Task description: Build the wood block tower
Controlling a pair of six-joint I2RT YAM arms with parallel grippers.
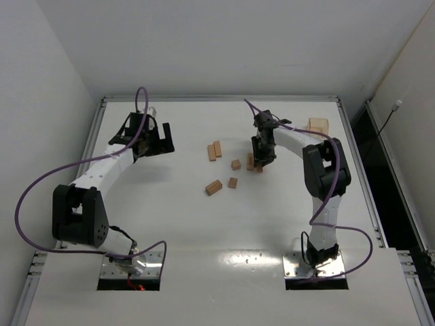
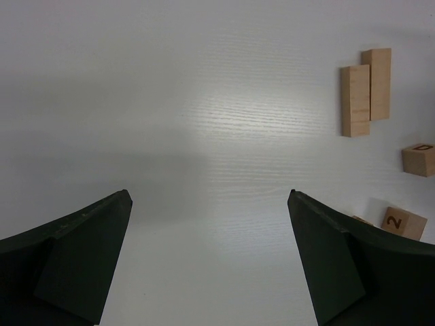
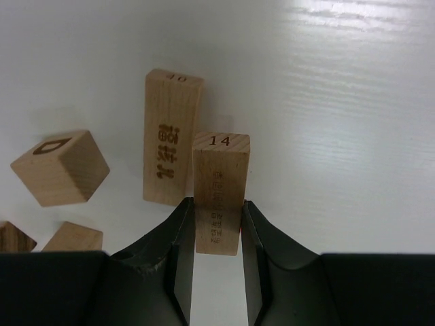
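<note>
Right gripper (image 3: 219, 212) is pinched onto the block marked 14 (image 3: 221, 178), which I see mid-frame in the right wrist view, just right of a longer block (image 3: 170, 146). Left gripper (image 2: 209, 204) is spread wide and holds nothing. Two long blocks (image 2: 366, 92) lie side by side at its view's upper right.

Block 14 (image 3: 221, 183) pale tan wood, dark burnt nos.; table (image 1: 204, 231) white w/ faint grain; cable (image 1: 18, 204) purple.
</note>
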